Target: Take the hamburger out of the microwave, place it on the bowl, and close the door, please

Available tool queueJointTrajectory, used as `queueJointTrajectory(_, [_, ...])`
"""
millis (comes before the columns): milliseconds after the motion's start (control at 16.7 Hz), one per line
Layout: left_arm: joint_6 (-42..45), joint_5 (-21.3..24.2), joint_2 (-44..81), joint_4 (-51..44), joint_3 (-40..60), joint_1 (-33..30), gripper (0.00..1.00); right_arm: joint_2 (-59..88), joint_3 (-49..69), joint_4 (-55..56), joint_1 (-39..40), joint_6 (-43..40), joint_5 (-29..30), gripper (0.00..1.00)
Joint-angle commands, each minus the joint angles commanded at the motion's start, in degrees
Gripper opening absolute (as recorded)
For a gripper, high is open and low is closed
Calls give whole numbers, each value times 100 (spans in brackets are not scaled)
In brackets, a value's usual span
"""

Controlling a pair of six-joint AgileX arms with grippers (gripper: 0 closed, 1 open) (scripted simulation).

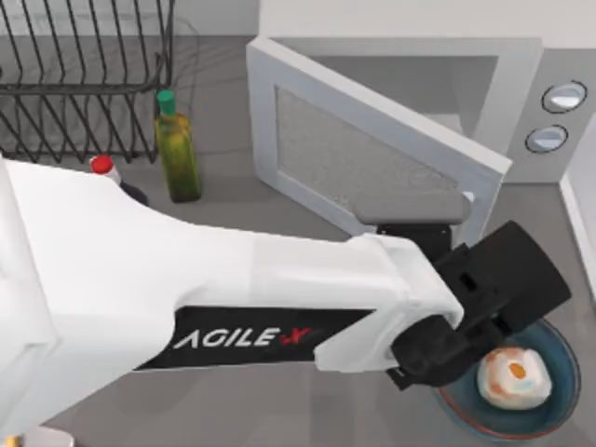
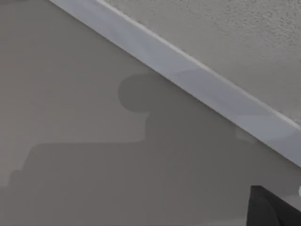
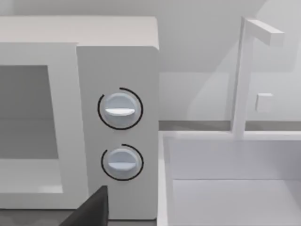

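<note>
Your left gripper sits just in front of the door; whether it's spread or closed, you cannot tell. The hamburger already rests in the bowl beside it. The door is stiff and light: push its outer face.

The microwave looks smooth matt white with silvery knobs, its door window grainy grey; the bowl looks glossy, the rack thin dark wire.

A kitchen counter: beside the microwave stand a wire dish rack, an oil bottle and a sink.
</note>
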Motion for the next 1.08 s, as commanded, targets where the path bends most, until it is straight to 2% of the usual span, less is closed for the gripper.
queueJointTrajectory(360, [-367,-125,952,-747,1492,-315,0,0,0,0,0,0,0,100])
queueJointTrajectory(660, [-415,-139,1081,-855,1690,-354,0,0,0,0,0,0,0,100])
queueJointTrajectory(840, [-313,-84,1145,-803,1778,-231,0,0,0,0,0,0,0,100])
queueJointTrajectory(1080, [406,210,1712,-566,2583,374,0,0,0,0,0,0,0,100])
